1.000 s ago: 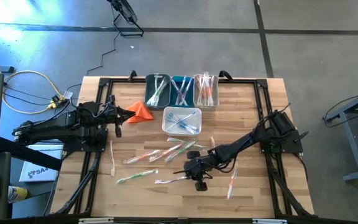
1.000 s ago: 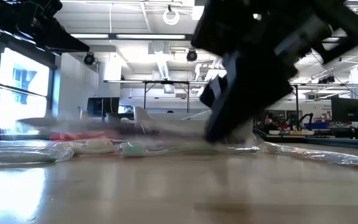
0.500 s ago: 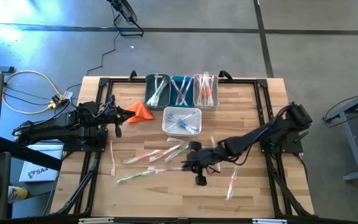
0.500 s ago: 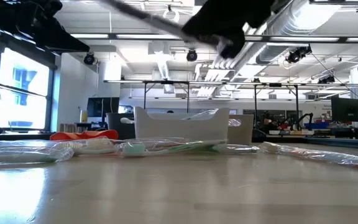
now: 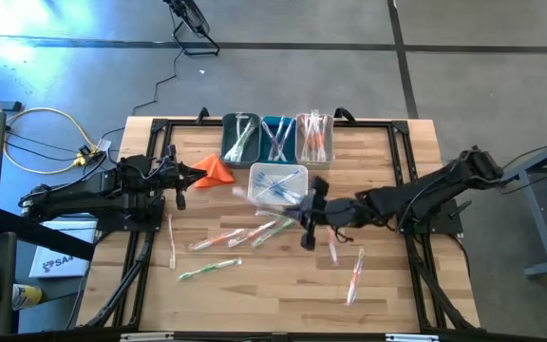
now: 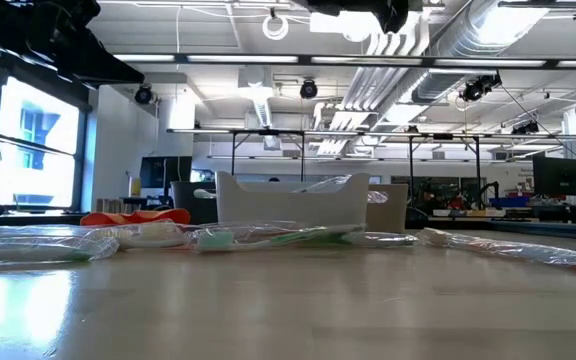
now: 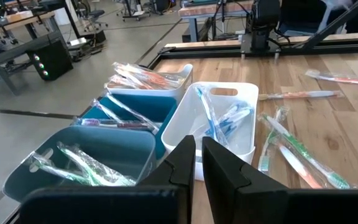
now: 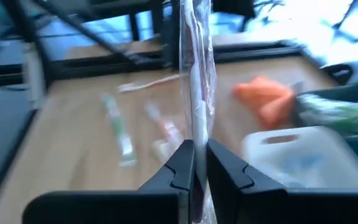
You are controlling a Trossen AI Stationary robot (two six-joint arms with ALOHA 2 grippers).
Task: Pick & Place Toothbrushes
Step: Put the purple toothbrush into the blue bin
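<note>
Several wrapped toothbrushes [image 5: 226, 237] lie flat on the wooden table, left of centre and near the front. Others fill three bins at the far edge [image 5: 276, 138] and a white bin [image 5: 278, 183] in front of them. My right gripper [image 5: 300, 211] hovers beside the white bin, above the table, shut on one wrapped toothbrush [image 8: 194, 81]. In the low view only its dark underside [image 6: 353, 10] shows at the top edge. My left gripper [image 7: 197, 155] waits shut at the table's left, facing the bins. My right gripper pinches the clear-wrapped toothbrush [image 8: 196, 134] between its two fingers. It comes from the table's right, slanting a little downward. The toothbrush runs on ahead, along the fingers, toward the table's left [image 5: 254, 197]. It is lifted clear of the table.
An orange folded cloth [image 5: 215, 168] lies left of the white bin. Two loose toothbrushes [image 5: 354, 275] lie under and in front of my right arm. A black frame rail [image 5: 402, 171] runs round the table.
My right gripper has risen from the table's front centre with the toothbrush and gone toward the far edge, up to the white bin. It has tipped from pointing steeply down to nearly level. The toothbrush has been lifted clear of the table.
</note>
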